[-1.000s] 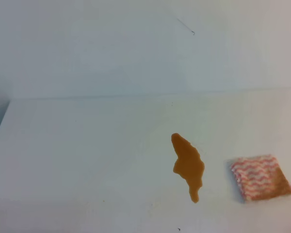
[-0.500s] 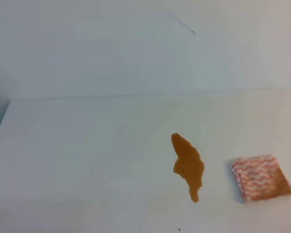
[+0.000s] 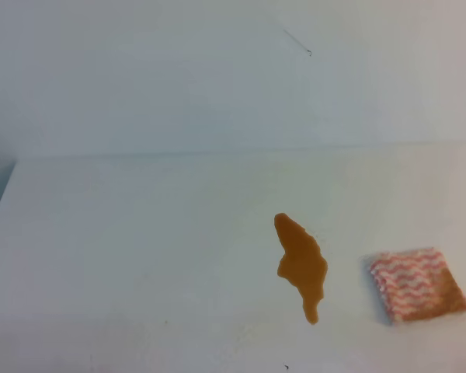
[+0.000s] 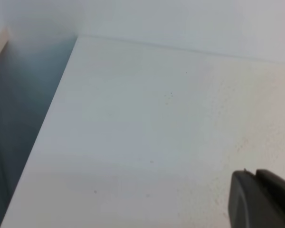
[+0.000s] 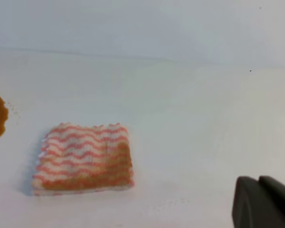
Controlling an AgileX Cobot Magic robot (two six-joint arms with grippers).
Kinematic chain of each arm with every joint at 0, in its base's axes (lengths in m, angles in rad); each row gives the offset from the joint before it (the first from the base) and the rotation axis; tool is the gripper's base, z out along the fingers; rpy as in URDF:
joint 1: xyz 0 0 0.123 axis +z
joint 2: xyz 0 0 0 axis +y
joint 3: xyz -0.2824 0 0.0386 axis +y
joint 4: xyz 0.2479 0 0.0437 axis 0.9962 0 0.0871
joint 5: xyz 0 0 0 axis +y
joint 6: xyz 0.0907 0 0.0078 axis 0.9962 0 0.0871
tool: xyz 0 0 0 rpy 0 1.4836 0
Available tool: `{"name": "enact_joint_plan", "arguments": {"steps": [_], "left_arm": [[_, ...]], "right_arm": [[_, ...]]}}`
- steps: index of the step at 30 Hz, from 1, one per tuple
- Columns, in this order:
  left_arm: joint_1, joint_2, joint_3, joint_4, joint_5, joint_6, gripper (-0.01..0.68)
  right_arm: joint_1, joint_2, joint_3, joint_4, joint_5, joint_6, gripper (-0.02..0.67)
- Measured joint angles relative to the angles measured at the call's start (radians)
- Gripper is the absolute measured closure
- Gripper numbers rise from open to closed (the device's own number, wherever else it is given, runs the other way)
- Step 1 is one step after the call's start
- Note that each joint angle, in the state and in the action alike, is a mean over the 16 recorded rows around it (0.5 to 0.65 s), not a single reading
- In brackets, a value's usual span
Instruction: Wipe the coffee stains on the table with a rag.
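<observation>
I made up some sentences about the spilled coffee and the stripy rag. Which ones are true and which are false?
1. The rag lies flat on the table. True.
2. The rag is lying on top of the coffee stains. False: bare table shows between them, with the rag to the right of the stains in the high view.
3. The right gripper is holding the rag. False: it holds nothing, and the rag lies apart from it.
4. The coffee stains are one long brown blotch. True.
5. The rag is plain blue. False: it has pink-red and white wavy stripes and a tan-brown edge.
</observation>
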Motion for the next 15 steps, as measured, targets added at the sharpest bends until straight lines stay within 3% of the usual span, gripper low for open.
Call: {"name": "enact_joint_plan", "arguments": {"steps": [15], "left_arm": [[0.0,0.016,-0.024,0.0,0.009,0.0,0.674]], "right_arm": [[0.0,0.0,0.0,0.0,0.0,0.0,0.653]]}}
